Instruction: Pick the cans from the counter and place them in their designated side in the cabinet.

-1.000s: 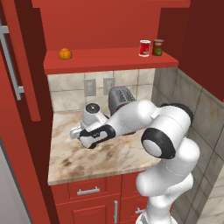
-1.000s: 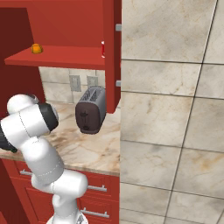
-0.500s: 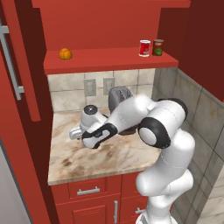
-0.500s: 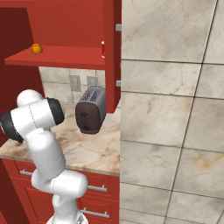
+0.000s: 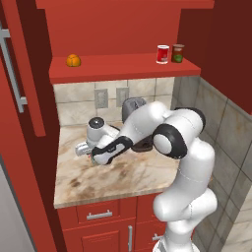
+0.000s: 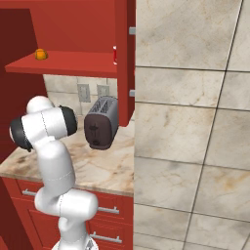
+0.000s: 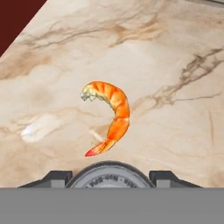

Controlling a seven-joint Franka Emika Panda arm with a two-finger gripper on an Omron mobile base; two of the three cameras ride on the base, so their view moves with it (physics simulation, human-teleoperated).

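Silver-grey can (image 7: 109, 176) sits between dark fingertips (image 7: 53, 178) of gripper (image 7: 109, 180), pincer clamped on its sides, low over counter (image 5: 128, 177) toward its left rear part. Red can (image 5: 162, 54) stands on cabinet (image 5: 123, 19) shelf at right end, dark can (image 5: 178, 53) just beside it, nearer wall. Orange fruit (image 5: 73, 60) toward shelf's left end. Shrimp (image 7: 108, 116) lies on worktop just ahead of gripper. Toaster (image 6: 101, 123) at worktop's rear.

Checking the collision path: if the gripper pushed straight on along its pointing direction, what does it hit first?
The silver can between its fingers, then likely the counter near the shrimp; depth unclear.
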